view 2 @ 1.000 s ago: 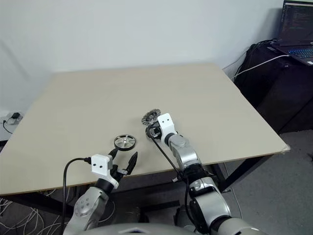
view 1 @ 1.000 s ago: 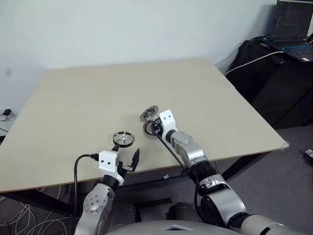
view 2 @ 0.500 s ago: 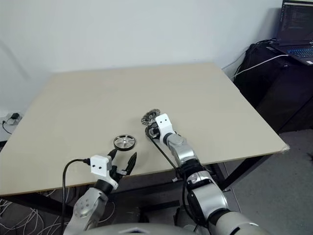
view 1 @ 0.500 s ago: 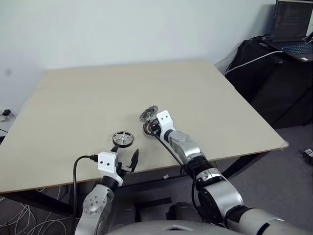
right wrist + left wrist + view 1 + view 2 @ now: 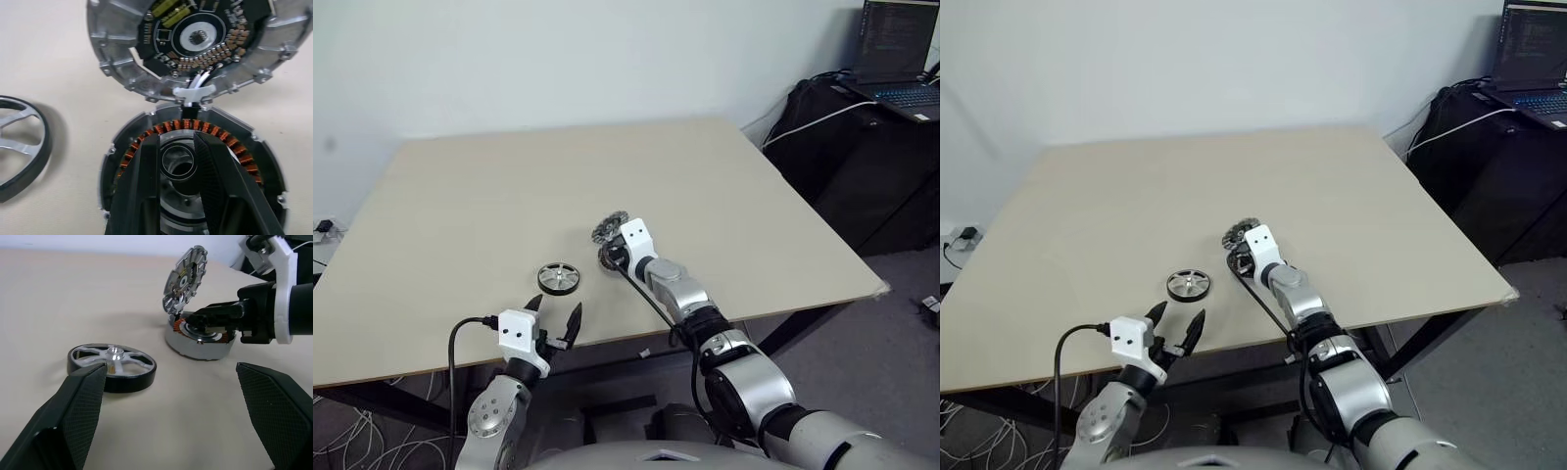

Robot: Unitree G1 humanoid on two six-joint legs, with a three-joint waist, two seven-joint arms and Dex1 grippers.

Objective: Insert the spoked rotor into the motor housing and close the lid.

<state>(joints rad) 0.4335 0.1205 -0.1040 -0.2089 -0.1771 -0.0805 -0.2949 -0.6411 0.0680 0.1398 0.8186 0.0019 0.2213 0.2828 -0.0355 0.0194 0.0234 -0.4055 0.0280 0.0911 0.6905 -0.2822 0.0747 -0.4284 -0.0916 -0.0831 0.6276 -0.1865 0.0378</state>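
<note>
I could read no brand, label or writing on any of the parts. The motor housing (image 5: 199, 339) lay flat on the counter (image 5: 489, 196), toward its near edge and about midway along it, its ring of copper windings facing up. The lid (image 5: 184, 278) stood propped nearly upright from the housing's far rim, hinged open, its inner face with a dark circuit board and small components turned toward me. My right end effector (image 5: 177, 161) reached down into the housing's silver centre, its two fingers set narrowly apart there; I could not tell whether they gripped anything. The spoked rotor (image 5: 111, 365) lay flat just to the left of the housing, apart from it, hub upward. My left end effector (image 5: 551, 316) hovered wide open and empty at the counter's near edge, just short of the rotor.
</note>
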